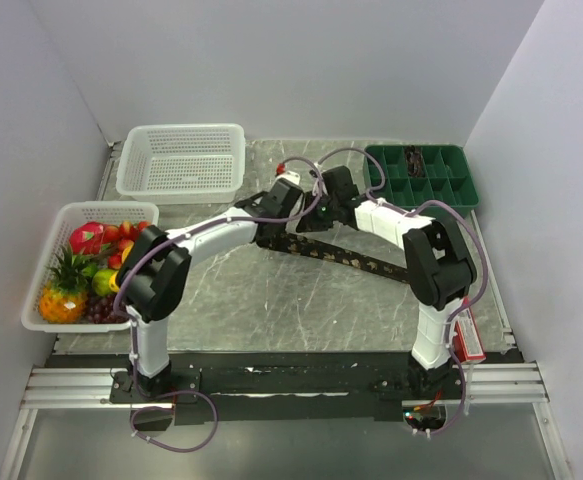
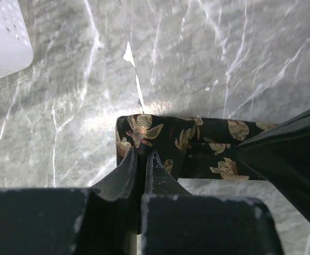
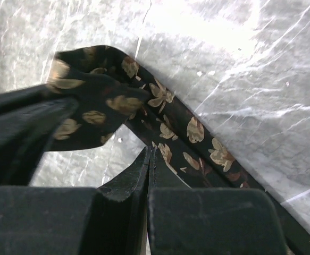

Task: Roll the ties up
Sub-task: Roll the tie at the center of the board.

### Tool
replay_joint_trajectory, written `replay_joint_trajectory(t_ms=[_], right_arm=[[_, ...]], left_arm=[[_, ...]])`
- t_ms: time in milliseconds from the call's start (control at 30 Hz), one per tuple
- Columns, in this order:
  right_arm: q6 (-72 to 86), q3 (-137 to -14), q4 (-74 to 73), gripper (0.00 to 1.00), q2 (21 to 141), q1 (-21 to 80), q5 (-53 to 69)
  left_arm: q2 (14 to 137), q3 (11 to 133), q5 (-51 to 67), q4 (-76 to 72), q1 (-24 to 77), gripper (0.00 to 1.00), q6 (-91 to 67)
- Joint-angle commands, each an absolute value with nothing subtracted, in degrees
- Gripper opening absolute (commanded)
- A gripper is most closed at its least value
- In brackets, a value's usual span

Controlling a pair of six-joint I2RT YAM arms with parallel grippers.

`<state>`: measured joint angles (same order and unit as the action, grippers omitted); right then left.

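Currently only the left claw [image 2: 144, 155] pinches the tie [image 1: 356, 260] near its folded end, mid-tabletop [image 1: 271, 305] — uneven pulls could slip fabric free, undoing the fold.

Left tool [image 2: 144, 155] pinching folded end of tie [image 2: 197, 146], marble table [image 2: 224, 53], white basket [image 2: 3, 37] corner upper left

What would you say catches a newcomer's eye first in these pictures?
The dark, tan-flowered tie stretched diagonally across the middle of the marble table, with the left gripper and right gripper both shut at its folded end. After that, the bright fruit in the white basket at the left edge.
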<state>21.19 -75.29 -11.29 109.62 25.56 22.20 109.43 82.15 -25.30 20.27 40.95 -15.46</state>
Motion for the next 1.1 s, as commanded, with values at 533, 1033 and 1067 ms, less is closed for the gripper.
replay_joint_trajectory(t_ms=[533, 1033, 1067], right_arm=[[21.9, -71.1, -7.7, 0.00, 105.6, 22.7, 25.1], [21.5, -66.4, -4.4, 0.00, 101.8, 19.1, 26.9], [21.9, -66.0, -3.8, 0.00, 101.7, 19.2, 27.8]], left_arm=[[115.4, 89.2, -24.5, 21.2, 45.7, 0.42, -15.2], [111.4, 78.3, -6.0, 6.8, 43.0, 0.44, -24.0], [110.8, 77.6, -5.5, 6.2, 42.6, 0.41, -24.4]])
